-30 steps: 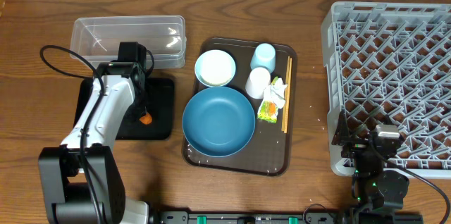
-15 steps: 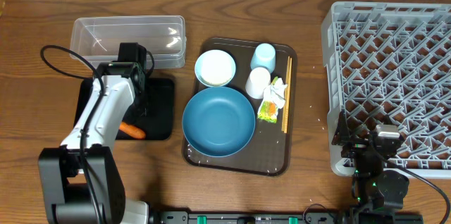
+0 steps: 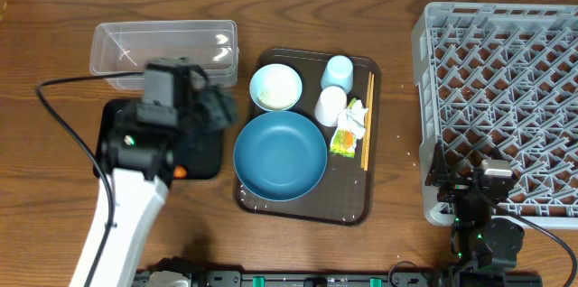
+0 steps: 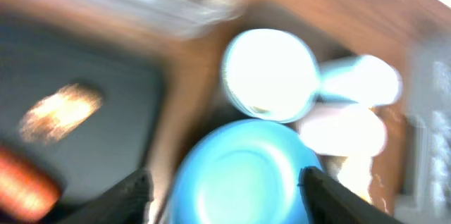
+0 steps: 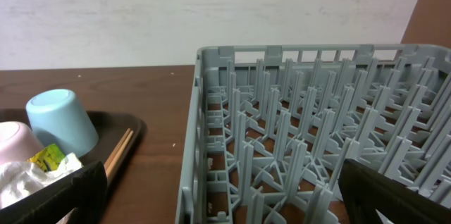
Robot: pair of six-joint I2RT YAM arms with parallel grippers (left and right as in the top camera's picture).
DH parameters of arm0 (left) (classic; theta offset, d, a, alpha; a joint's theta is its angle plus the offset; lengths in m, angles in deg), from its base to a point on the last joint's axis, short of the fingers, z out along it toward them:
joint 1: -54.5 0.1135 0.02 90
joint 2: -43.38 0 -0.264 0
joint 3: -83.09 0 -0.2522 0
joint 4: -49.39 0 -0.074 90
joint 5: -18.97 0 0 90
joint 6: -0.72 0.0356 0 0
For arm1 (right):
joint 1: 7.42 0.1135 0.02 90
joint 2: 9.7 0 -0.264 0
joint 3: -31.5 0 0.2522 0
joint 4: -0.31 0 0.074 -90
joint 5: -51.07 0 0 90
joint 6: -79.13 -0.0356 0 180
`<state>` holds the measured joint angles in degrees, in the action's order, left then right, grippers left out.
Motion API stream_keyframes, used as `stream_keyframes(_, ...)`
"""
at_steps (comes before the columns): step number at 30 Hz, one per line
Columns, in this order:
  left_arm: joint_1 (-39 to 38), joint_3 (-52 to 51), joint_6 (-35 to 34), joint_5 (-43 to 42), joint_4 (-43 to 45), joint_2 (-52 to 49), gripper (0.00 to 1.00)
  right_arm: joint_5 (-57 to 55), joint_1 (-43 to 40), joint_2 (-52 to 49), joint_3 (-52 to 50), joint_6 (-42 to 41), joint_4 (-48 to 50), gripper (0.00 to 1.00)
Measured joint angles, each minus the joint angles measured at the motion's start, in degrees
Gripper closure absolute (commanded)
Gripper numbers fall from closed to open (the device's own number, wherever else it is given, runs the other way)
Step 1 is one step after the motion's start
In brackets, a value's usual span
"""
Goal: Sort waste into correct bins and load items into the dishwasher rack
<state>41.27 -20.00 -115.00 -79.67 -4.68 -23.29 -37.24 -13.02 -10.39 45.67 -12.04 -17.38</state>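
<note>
Has let go of the carrot [image 3: 181, 171], now lying in the black tray [image 3: 209, 147]. Has lifted the left gripper [image 4: 229, 196] and swung it toward the blue plate [image 3: 280, 156], spread wide, holding nothing. Keeps the right gripper [image 5: 225, 203] parked by the rack [image 5: 303, 132], also wide open and empty. Means two pieces of waste sorted; leaves wrapper [image 3: 343, 143] and tissue [image 3: 354, 117] to clear.

The brown wooden table [image 3: 54, 16] shows grain, softly sheened; the clear rectangular plastic tub [image 3: 135, 39] glints glossy; the large grey plastic lattice rack [image 3: 423, 97] looks matt; the round blue plate [image 3: 280, 156] is smooth.
</note>
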Motion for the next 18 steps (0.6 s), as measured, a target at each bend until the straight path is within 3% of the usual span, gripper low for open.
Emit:
stream_keyframes(8,-13.6,0.5,7.5,0.3,7.7,-5.5,0.02,0.0,0.0,0.0,0.0,0.0,0.0,0.01)
stream_keyframes(15,-15.8,13.9,15.4,1.4,-5.9,-24.0,0.02,0.0,0.0,0.0,0.0,0.0,0.0,0.01)
stream_keyframes(18,-15.8,21.1,17.6,2.2,-7.9,-29.7,0.02,0.0,0.0,0.0,0.0,0.0,0.0,0.01)
